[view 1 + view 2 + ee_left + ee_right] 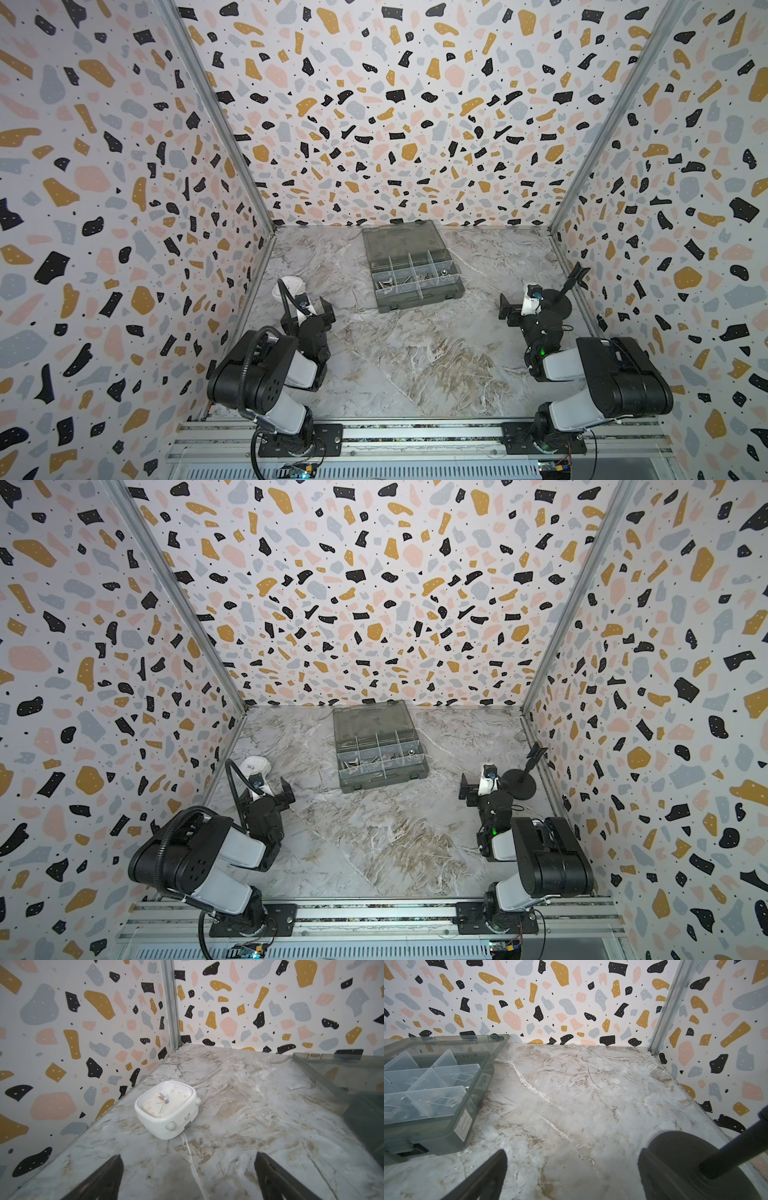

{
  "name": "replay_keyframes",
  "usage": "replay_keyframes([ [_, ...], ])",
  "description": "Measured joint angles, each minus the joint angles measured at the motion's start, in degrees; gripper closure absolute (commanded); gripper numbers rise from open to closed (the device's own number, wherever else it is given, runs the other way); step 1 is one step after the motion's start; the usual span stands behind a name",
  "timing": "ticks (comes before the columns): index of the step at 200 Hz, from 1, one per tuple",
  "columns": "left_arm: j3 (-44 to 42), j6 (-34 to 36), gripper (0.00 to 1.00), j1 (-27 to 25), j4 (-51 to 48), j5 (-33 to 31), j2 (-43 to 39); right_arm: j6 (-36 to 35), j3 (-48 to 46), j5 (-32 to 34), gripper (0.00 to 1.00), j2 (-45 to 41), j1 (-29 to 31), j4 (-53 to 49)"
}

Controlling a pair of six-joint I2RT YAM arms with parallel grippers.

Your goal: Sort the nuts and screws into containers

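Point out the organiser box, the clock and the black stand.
Organiser box [419,303]: a top view, front wall.
Clock [172,1103]: left wrist view, dial.
Black stand [524,789]: a top view, round base.

Silver screws [384,285], nuts [443,272] — lying inside clear-divided grey containers [401,263].

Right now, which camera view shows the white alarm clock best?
The left wrist view: the alarm clock lies whole and near, dial up. In both top views it is small and partly hidden behind the left arm. The right wrist view misses it.
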Motion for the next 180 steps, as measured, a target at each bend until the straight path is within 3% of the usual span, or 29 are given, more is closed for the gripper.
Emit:
replay_keyframes([
  [31, 0.00, -0.87, 0.00, 1.05, -0.26, 2.21, -4.24, -0.02, 0.00, 0.00, 0.01, 0.00, 0.04, 0.00],
  [84, 0.66, 2.62, 0.00, 3.02, -12.20, 4.24, -20.87, -0.04, 0.00, 0.02, 0.01, 0.00, 0.04, -0.02],
  [119, 0.55, 3.10, 0.01, 9.11, -10.69, 5.40, -14.27, -0.07, 0.00, 0.04, 0.01, 0.00, 0.11, -0.04],
  [180, 2.47, 5.11, 0.00, 8.79, -9.46, 10.71, -4.68, -0.07, 0.00, 0.04, 0.01, 0.00, 0.15, -0.17],
])
